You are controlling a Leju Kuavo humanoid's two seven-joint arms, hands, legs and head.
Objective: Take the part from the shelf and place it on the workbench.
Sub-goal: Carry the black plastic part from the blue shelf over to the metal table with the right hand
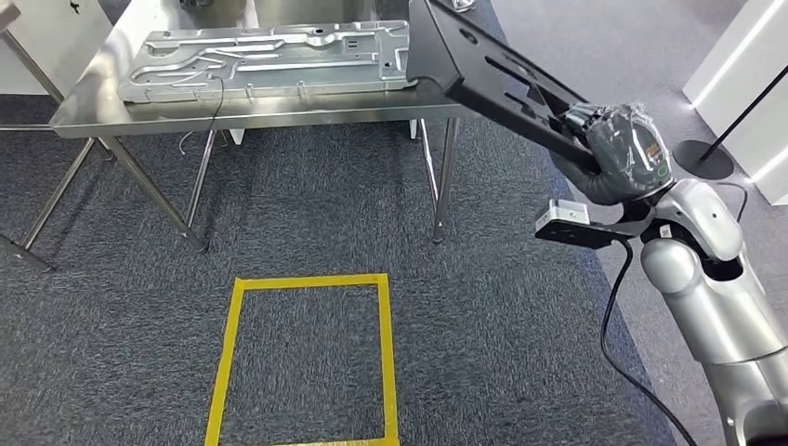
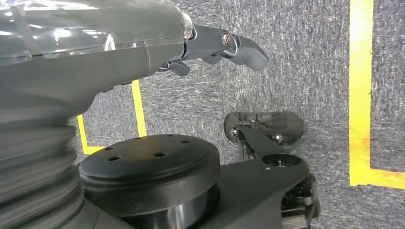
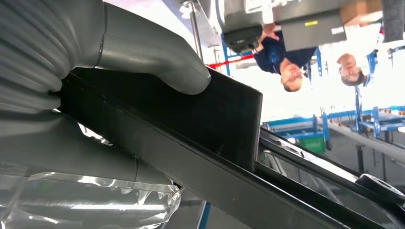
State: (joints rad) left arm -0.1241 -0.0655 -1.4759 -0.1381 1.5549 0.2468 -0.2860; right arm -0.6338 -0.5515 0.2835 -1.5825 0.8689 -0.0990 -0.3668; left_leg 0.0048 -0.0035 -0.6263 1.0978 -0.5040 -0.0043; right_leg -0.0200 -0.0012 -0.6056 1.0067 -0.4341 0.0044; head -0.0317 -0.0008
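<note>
Grey carpet lies open before the workbench [image 1: 93,111] — right robot hand [image 1: 621,153] grips the black part [image 1: 483,70] at its edge.

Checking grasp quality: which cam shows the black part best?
Head view: the black part mostly shows, gripped by the right hand, far end at the workbench. Right wrist view gives a close partial edge under the thumb. Left wrist view looks at the floor.
</note>
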